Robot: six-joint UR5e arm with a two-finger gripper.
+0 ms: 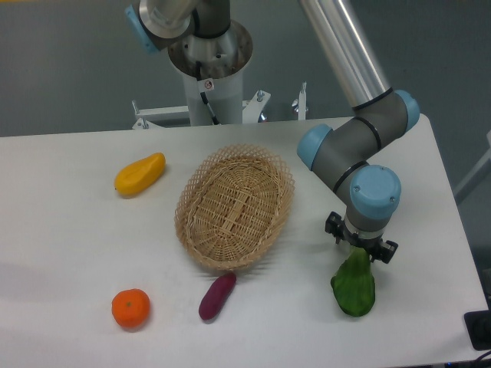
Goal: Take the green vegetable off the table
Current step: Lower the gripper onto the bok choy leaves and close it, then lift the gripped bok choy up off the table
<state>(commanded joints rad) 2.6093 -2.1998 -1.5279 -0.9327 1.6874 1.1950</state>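
Camera view: claw [360, 253] sitting right over green vegetable's [354, 287] top end, right of the basket [235, 205]; finger state hidden, can't tell; vegetable apparently resting on surface [69, 245]; lift pending.

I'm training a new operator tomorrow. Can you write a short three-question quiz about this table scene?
1. True or false: the green vegetable lies inside the basket.
2. Which item is nearest the pincer? A) orange B) green vegetable C) yellow fruit
3. Fill in: the purple vegetable lies just in front of the ____.

Key: 1. False, it lies on the table, right of the basket. 2. B, the pincer is directly over its top end. 3. Basket.
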